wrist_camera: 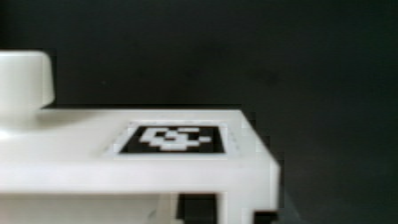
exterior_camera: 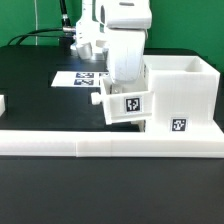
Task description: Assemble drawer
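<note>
A Panda arm holds still at a small white plastic tagged drawer box (exterior_camera: 124, 103) partly in the large hollow white shell (exterior_camera: 180, 96) near the table's (exterior_camera: 40, 75) middle; its fingers' grip cannot be told, and misalignment could jam the box.

A black desk (exterior_camera: 30, 85) fills the view. A long low white rail (exterior_camera: 60, 143) runs across its middle. Farther back lies the flat marker board (exterior_camera: 75, 78), printed with black-and-white tags.
</note>
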You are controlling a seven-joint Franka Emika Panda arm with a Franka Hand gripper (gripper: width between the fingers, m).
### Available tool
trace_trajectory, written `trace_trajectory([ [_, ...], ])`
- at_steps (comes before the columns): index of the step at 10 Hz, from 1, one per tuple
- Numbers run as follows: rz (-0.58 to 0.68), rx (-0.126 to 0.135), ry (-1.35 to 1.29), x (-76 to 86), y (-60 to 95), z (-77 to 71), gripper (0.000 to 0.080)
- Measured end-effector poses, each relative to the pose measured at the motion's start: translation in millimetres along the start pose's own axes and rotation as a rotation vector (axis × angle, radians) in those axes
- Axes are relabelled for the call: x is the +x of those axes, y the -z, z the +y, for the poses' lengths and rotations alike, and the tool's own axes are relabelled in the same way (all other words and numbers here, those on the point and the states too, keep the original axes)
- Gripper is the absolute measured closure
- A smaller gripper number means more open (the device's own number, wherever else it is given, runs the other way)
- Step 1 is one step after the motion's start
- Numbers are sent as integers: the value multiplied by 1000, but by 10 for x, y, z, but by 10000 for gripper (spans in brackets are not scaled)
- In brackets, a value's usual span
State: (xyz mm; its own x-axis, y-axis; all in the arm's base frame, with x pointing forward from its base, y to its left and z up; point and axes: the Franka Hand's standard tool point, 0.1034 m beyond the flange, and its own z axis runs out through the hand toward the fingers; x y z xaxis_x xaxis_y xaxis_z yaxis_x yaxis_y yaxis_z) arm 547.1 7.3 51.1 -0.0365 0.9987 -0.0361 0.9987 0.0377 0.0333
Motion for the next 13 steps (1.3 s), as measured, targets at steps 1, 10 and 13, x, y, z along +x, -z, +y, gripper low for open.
trace_trajectory([
  [1,0,0,-1,-6,0,1,755],
  [10,-16,13,15,55,215,55,236],
  [13,-52,38,71,-225,473,32,153],
])
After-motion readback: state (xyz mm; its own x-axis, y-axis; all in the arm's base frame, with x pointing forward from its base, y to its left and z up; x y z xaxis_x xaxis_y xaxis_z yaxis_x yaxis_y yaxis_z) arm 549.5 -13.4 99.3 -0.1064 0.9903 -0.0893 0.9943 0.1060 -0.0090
